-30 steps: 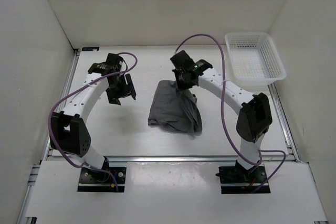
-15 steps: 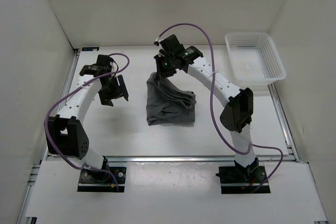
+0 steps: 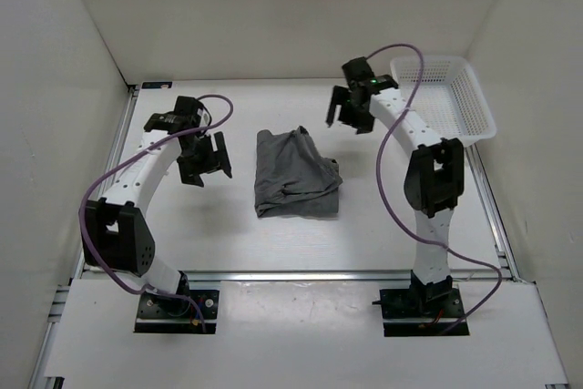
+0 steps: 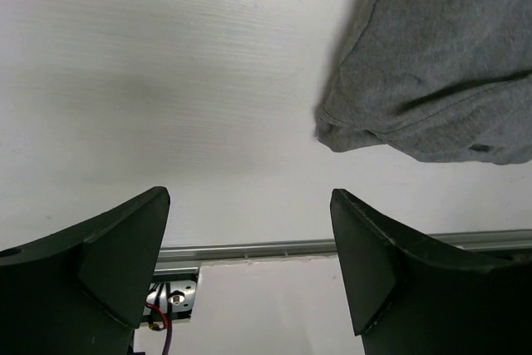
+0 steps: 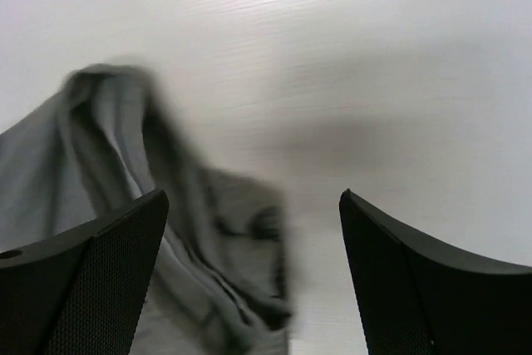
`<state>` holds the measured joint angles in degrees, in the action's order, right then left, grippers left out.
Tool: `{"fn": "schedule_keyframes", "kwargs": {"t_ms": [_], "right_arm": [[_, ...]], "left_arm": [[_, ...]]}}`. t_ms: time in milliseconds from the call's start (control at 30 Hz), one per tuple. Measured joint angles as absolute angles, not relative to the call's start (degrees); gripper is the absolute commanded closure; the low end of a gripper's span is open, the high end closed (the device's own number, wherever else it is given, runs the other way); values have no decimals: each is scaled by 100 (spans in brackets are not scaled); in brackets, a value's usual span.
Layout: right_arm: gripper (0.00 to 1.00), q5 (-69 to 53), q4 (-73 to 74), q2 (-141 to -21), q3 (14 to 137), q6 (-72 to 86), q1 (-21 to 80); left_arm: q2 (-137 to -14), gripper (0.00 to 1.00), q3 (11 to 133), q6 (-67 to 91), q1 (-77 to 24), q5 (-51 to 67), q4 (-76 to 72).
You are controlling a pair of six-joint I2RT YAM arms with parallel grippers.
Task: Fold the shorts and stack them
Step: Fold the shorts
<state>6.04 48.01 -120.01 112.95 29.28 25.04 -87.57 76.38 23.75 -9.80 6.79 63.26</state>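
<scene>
The grey shorts lie folded in a rumpled bundle at the middle of the table, free of both grippers. They fill the upper right corner of the left wrist view, shorts, and the lower left of the blurred right wrist view, shorts. My left gripper hangs open to the left of the bundle, with bare table between its jaws. My right gripper is open above the table, up and to the right of the shorts, holding nothing.
A white mesh basket stands at the back right corner, close behind the right arm. A metal rail runs along the table's near edge. White walls enclose the left, back and right sides.
My right gripper let go of the shorts' top edge and swung right toward the basket. The cloth dropped into a flatter bundle. The left gripper shifted slightly and opened a little wider.
</scene>
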Motion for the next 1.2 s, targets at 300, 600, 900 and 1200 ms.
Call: {"fn": "schedule_keyframes", "kwargs": {"t_ms": [300,600,900,1200], "right_arm": [[10,672,4589,-10591,9395,2668,2130],[7,-834,4077,-9623,7511,2373,2628],[51,-947,3616,-10189,7507,2342,2633],[100,-1050,3533,-10464,7642,2368,2644]], "left_arm": [[-8892,15,7671,2359,-1820,845,6228],[-9968,3,7839,2526,-3310,840,5763],[-10543,47,8023,2655,-3345,681,5507],[-10558,90,8064,2818,-3350,539,5398]]}}
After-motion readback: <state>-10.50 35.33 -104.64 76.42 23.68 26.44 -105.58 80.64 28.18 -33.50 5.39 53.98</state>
